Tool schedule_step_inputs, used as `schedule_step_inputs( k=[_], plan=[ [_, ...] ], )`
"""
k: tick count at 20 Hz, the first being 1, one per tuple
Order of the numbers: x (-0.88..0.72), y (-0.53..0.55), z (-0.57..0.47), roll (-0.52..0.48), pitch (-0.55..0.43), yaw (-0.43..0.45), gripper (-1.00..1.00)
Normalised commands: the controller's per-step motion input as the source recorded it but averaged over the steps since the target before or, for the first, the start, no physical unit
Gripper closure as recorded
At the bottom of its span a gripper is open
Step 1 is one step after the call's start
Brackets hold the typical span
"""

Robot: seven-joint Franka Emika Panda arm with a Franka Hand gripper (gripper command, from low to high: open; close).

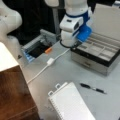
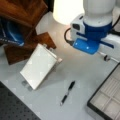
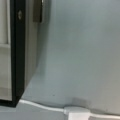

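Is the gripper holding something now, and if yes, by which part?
It cannot be told: only one of the gripper's fingertips shows, in one front view. The arm's wrist hangs above the open box's corner, near the white cable.

White Franka arm (image 1: 73,15) descends from the top of both front views, blue-trimmed wrist (image 2: 96,30) angled downward; only one gripper fingertip is visible, in one front view.

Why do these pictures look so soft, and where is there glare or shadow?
In both front views everything is blurred: the pen and notebook lack crisp edges. A bright patch washes out a front view's top. The wrist view shows the box shading the table beside it.
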Motion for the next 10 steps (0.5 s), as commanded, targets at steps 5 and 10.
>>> schedule_step_inputs(
  k=[5, 10],
  plan=[
    [-0.16, -0.25, -0.04, -0.198, 0.001, -0.036, -1.00],
    [-0.18, -0.31, -0.07, -0.159, -0.012, 0.073, -1.00]
  ],
)
